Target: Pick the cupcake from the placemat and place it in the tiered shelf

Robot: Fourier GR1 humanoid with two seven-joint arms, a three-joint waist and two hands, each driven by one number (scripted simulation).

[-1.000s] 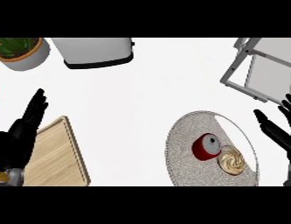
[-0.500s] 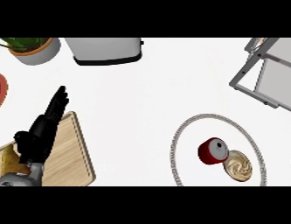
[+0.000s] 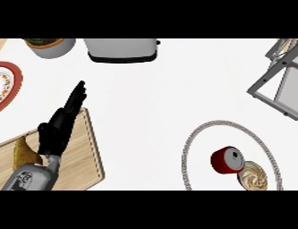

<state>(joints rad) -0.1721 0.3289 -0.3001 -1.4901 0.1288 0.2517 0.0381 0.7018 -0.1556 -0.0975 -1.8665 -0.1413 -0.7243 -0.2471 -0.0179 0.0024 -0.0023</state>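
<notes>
Nothing is done yet: the cupcake (image 3: 252, 175) sits on the round placemat (image 3: 207, 138) at the lower right of the frame, just beside a red can (image 3: 227, 160), well apart from the tiered shelf (image 3: 296, 89) at the upper right. My left hand (image 3: 55, 132), fingers straight and empty, lies over the cutting board (image 3: 85, 156) at lower left; my right hand is out of view. The cupcake shows a pale tan frosting swirl

Kitchen, white counter (image 3: 164, 98), toaster (image 3: 121, 49), wooden cutting board (image 3: 89, 152), red-rimmed plate (image 3: 12, 85), potted plant (image 3: 48, 46)
</notes>
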